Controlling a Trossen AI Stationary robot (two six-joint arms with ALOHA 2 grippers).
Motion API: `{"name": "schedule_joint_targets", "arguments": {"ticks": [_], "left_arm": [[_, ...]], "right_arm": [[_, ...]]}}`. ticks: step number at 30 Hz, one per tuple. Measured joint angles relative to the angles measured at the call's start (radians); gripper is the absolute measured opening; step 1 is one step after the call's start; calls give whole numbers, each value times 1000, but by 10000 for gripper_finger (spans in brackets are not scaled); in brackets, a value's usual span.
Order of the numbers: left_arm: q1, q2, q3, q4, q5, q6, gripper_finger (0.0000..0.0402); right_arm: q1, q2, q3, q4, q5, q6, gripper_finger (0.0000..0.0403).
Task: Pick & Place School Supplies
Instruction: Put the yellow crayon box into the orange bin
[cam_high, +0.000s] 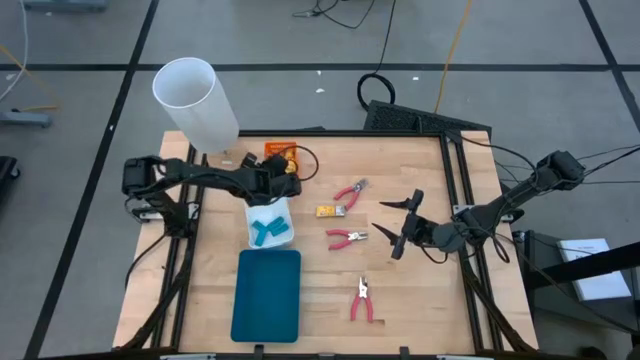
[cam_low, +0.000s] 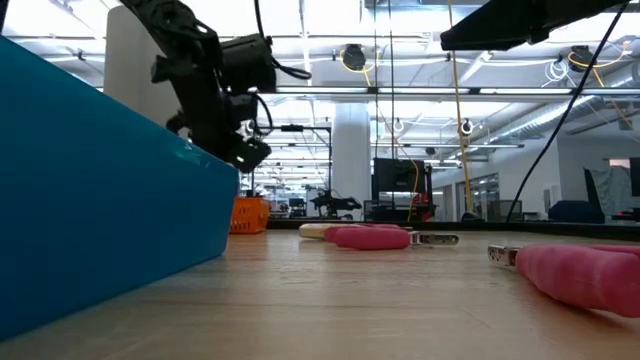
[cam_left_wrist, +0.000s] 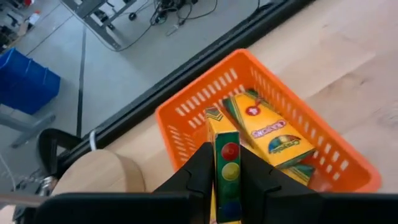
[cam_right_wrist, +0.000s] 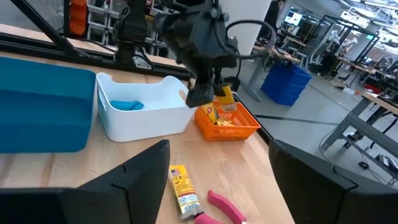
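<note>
Now left hand (cam_left_wrist: 227, 186) pinching yellow crayon packet (cam_left_wrist: 227, 163) above orange basket (cam_left_wrist: 186, 107), matching packets already inside: sorting by kind. Blue pieces (cam_high: 266, 228) in white tray (cam_high: 287, 238). Right hand (cam_high: 398, 222) spread wide, waiting near red-handled pliers (cam_high: 346, 237); another packet (cam_high: 332, 210) loose on worktop (cam_high: 420, 300).

Only legible print sits on the yellow crayon packet (cam_left_wrist: 273, 134) lying in the orange basket (cam_left_wrist: 186, 112) just beyond the left tool (cam_left_wrist: 227, 180): a curved logo resembling "Crayola", letters too small to confirm; nothing else reads.
</note>
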Motion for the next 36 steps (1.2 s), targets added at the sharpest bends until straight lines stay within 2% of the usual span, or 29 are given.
{"name": "schedule_joint_targets", "arguments": {"ticks": [5, 8, 19, 25, 27, 36], "left_arm": [[-1, 34, 0, 6, 4, 36, 51], [-1, 34, 0, 5, 29, 38, 70], [0, 26, 1, -7, 41, 35, 231], [-16, -19, 1, -1, 50, 31, 275], [-25, -51, 1, 0, 50, 31, 281], [-103, -251, 1, 106, 56, 17, 285]], "right_arm": [[-4, 0, 0, 0, -1, 1, 265], [-6, 0, 0, 0, -1, 3, 265], [-6, 0, 0, 1, -2, 12, 265], [-43, 43, 0, 3, -4, 63, 265], [-72, 76, 0, 3, -52, 80, 265], [-282, 318, 0, 103, -422, 191, 265]]}}
